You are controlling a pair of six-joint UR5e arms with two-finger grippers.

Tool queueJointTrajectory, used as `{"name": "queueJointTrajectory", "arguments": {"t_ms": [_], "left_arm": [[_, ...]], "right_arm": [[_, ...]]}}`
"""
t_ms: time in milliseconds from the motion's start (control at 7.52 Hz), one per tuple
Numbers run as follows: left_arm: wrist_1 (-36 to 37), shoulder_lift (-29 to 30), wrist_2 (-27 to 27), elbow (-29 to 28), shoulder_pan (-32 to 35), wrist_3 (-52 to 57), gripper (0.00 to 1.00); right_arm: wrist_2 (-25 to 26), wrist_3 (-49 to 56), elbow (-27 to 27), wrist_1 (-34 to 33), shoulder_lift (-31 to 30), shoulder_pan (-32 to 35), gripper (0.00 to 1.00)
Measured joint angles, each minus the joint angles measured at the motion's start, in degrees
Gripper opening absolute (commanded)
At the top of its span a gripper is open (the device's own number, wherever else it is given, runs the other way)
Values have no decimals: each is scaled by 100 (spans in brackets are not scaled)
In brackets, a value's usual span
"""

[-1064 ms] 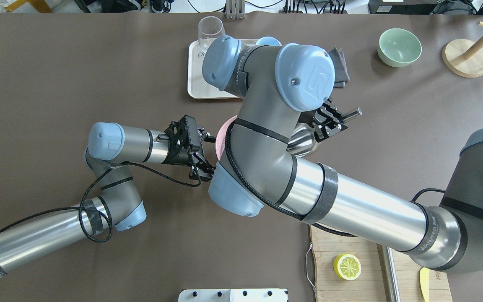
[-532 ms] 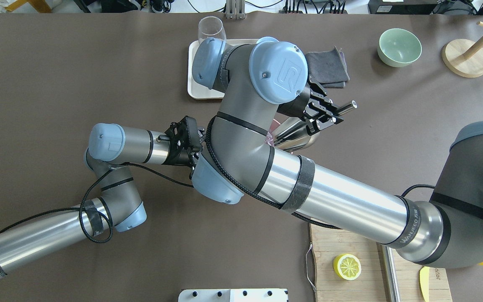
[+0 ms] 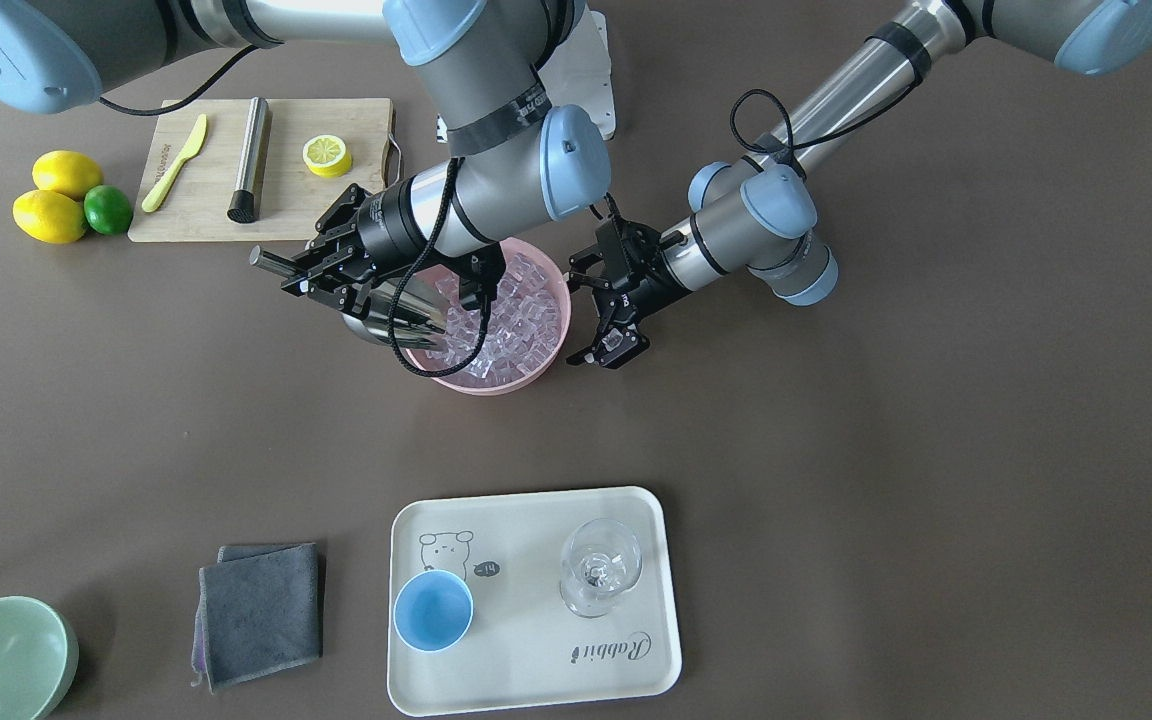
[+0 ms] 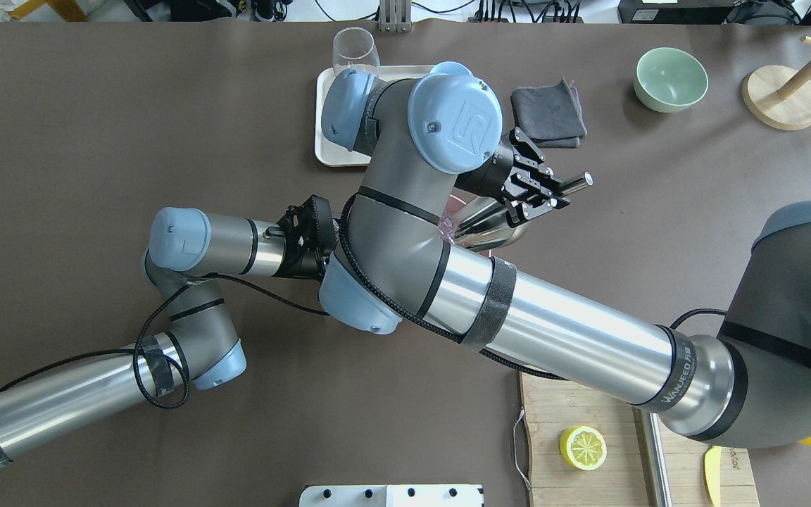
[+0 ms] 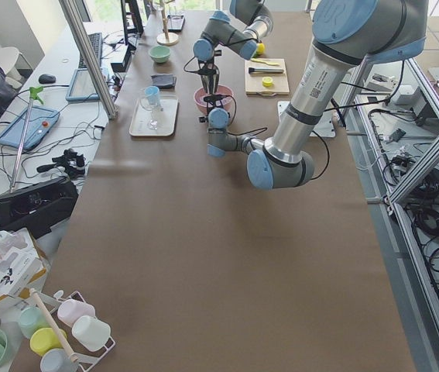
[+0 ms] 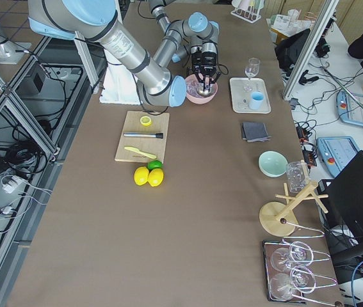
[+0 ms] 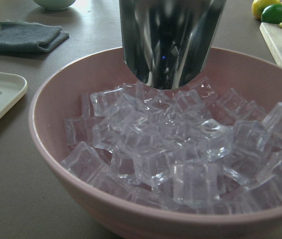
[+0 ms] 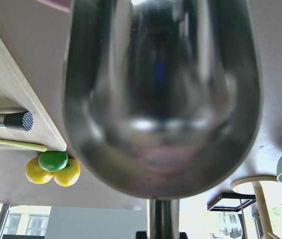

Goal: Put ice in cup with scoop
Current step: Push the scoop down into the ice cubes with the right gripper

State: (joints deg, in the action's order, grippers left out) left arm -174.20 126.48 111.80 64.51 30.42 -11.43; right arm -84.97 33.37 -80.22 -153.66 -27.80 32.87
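The right gripper (image 3: 311, 275), clamped on the scoop (image 3: 376, 315), has swung it onto the ice (image 3: 521, 315); the left gripper (image 3: 588, 316) stays spread.

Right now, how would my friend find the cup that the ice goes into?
Look for the cream rectangular tray with a cartoon bear. Two things stand on it; the small round light-blue cup with no handle is yours, not the clear stemmed glass.
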Motion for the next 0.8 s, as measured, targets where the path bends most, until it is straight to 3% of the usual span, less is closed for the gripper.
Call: {"name": "queueJointTrajectory", "arguments": {"t_ms": [798], "left_arm": [[-26, -4, 0, 0, -12, 4, 98]], "right_arm": [[-341, -170, 49, 148, 3, 0, 0]]}}
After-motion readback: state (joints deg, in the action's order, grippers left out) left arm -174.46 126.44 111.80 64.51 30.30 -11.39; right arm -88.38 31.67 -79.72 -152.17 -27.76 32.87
